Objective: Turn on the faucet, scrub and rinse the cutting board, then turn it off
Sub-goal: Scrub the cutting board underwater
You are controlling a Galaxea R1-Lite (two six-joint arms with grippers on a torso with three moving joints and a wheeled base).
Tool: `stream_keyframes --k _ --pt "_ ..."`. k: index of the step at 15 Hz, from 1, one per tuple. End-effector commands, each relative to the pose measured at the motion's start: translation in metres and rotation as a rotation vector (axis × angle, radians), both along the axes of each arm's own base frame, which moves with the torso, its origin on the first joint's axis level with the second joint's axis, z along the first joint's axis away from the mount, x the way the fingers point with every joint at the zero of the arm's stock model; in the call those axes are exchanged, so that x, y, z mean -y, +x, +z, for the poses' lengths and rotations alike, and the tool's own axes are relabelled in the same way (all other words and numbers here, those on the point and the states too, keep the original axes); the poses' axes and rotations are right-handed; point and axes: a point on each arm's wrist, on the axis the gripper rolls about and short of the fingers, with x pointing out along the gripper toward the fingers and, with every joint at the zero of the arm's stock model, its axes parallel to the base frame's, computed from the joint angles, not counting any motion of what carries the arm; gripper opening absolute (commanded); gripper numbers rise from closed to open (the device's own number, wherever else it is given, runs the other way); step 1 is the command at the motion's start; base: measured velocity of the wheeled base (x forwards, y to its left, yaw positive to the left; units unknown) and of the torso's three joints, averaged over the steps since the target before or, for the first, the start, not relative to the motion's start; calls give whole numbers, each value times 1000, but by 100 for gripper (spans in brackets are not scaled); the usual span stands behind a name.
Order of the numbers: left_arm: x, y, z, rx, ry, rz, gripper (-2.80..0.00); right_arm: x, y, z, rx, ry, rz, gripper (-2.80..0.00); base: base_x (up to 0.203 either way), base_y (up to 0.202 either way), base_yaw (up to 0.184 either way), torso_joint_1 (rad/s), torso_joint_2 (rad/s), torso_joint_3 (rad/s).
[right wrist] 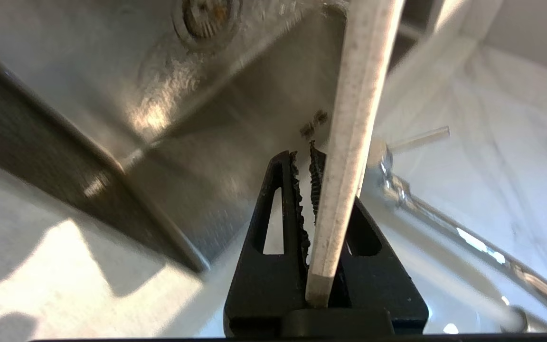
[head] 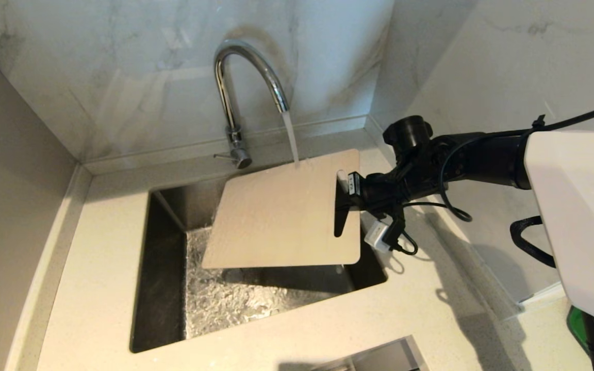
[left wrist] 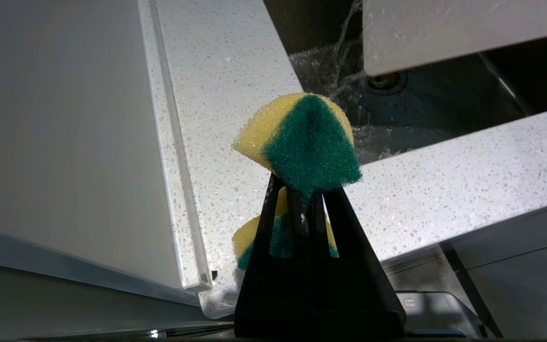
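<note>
The chrome faucet (head: 245, 77) is running; its stream (head: 291, 136) lands on the far edge of the cream cutting board (head: 281, 211). The board is held tilted over the steel sink (head: 165, 288). My right gripper (head: 346, 198) is shut on the board's short end by the handle slot. In the right wrist view the board's edge (right wrist: 349, 142) sits between the toothed fingers of the right gripper (right wrist: 312, 164), with the faucet's stem (right wrist: 420, 204) beyond. My left gripper (left wrist: 304, 190) stays low in front of the counter, outside the head view, shut on a yellow-and-green sponge (left wrist: 302, 142).
Speckled countertop (head: 96, 232) surrounds the sink, and marble walls close in behind and on the right. Water ripples across the sink floor near the drain (left wrist: 387, 80). A grey box-like object shows at the counter's front edge.
</note>
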Motion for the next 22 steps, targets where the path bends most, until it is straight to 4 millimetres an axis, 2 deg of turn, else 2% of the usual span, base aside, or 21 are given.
stream_keyframes --k 1,4,9,15,22 --pt "0 0 0 -1 -1 0 -280 2 -8 7 12 -4 14 -280 0 0 0 0 0 0" --pt "0 0 0 -1 -1 0 -280 5 -21 3 -28 -14 18 -280 0 0 0 0 0 0" --pt "0 0 0 -1 -1 0 -280 8 -35 10 -27 -15 22 -280 0 0 0 0 0 0" --pt "0 0 0 -1 -1 0 -280 15 -60 29 -7 -8 20 -280 0 0 0 0 0 0" --pt "0 0 0 2 -2 1 -280 23 -85 30 -30 -14 12 -280 0 0 0 0 0 0"
